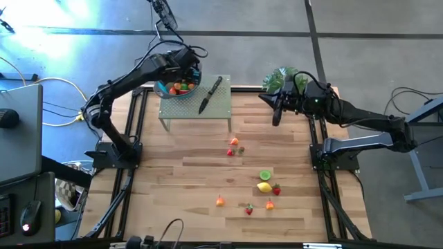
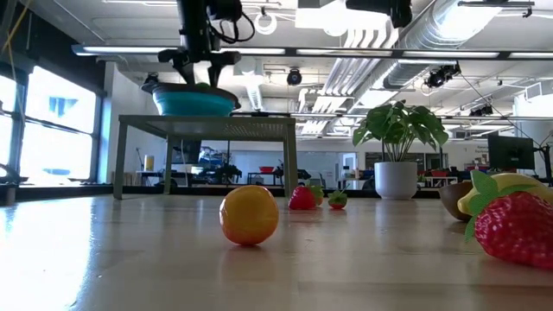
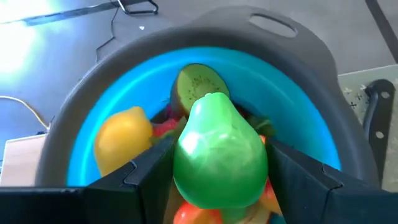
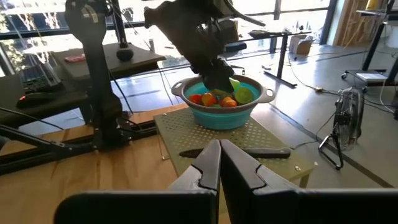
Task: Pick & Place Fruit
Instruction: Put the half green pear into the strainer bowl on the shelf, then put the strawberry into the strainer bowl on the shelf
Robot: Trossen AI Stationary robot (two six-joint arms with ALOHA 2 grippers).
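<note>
A green toy pear (image 3: 217,149) is clamped between the left gripper's (image 3: 217,177) fingers, held directly above the fruit-filled blue bowl (image 3: 93,130); the right gripper (image 4: 219,163) is shut, empty.

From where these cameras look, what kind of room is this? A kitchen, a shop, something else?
Most likely a robotics lab in an open-plan office or workshop. The ceiling shows bare ducts and strip lights, desks with monitors stand behind, and two robot arms work at a wooden table scattered with toy fruit.
</note>
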